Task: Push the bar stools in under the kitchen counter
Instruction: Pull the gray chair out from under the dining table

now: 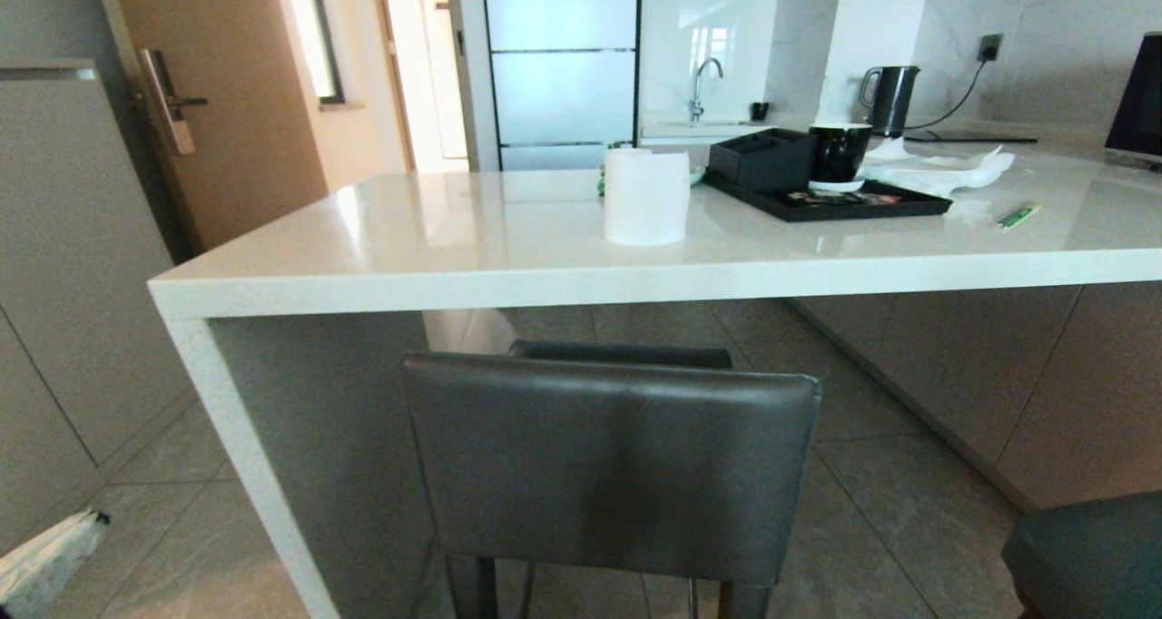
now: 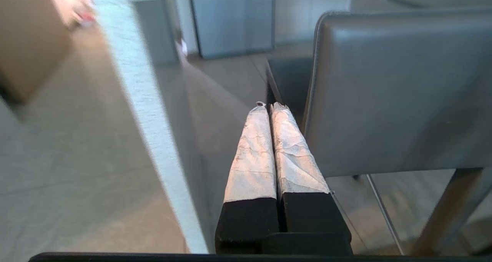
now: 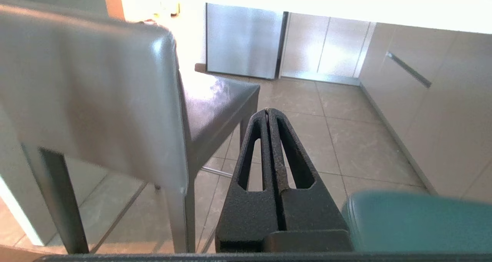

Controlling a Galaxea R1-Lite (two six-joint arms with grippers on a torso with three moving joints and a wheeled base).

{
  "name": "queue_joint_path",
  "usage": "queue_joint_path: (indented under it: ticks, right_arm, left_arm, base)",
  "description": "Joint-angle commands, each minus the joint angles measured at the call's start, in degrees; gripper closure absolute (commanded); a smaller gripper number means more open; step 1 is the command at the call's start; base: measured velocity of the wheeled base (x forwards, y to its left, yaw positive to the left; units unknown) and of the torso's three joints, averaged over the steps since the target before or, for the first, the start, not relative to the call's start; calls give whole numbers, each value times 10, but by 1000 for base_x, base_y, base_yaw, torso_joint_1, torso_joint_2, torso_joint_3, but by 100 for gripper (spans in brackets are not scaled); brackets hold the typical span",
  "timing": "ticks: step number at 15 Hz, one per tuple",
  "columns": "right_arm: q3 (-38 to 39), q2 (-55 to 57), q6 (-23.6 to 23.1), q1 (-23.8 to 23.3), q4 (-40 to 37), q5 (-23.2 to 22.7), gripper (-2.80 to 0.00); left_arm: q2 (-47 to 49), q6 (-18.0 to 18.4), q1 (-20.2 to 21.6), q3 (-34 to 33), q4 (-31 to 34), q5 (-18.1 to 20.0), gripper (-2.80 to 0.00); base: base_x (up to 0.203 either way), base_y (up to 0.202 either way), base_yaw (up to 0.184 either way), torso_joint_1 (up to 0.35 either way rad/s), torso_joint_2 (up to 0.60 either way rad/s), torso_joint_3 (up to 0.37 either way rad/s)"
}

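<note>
With both sets of jaws clenched flat and holding nothing, you have two blunt pushers. Your left gripper (image 2: 268,105), its fingers wrapped in pale tape, hangs low just beside the left edge of the grey leather stool's backrest (image 2: 399,89); your right gripper (image 3: 268,110) hangs just off its right side, by the seat. Neither appears to touch it.

From the head camera, the grey leather stool (image 1: 610,460) stands at 6 o'clock, seat partly beneath the kitchen counter (image 1: 508,265), backrest still outside the slab edge. Press both tips evenly against the backrest and drive straight toward 12 o'clock; an uneven shove would likely twist it.

Watch the counter's white side panel (image 1: 272,474) at 9 o'clock of the stool, close to its left legs. The teal stool (image 1: 1085,555) waits at 4 o'clock. On top sit a paper roll (image 1: 646,196), a black tray (image 1: 822,199) and a kettle (image 1: 890,99).
</note>
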State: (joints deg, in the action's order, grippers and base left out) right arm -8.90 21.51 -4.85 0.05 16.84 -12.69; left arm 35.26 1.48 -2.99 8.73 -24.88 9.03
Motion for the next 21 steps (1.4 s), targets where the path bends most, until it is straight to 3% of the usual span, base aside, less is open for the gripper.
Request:
queue_joint_path:
  ticks: [1,4,9,11,13,18,21]
  right_arm:
    - [-2,126,0,2,62,-2,0]
    - [-2,295,-1,18,219,-3,0]
    - [6,544,-17,83,464,-4,0]
    - [15,628,-22,99,565,0,0]
    - [23,665,-23,125,629,15,0]
    - [15,689,-18,160,636,29,0]
    - [4,711,-14,192,645,33,0]
  left_arm:
    - [146,-1,-11,-13,-84,0,0]
    - [331,-3,-20,-26,-251,0,0]
    - [627,-3,-24,-41,-521,-5,0]
    - [711,-4,-24,-54,-592,-9,0]
    - [745,-9,-21,-40,-625,-10,0]
    - [789,-4,-23,48,-628,-6,0]
    - [803,-4,-44,67,-628,-6,0]
  base:
    - [0,0,0,0,0,0]
    - [0,0,0,0,0,0]
    - [0,0,0,0,0,0]
    - [0,0,0,0,0,0]
    - [0,0,0,0,0,0]
    - [0,0,0,0,0,0]
    - [0,0,0,0,0,0]
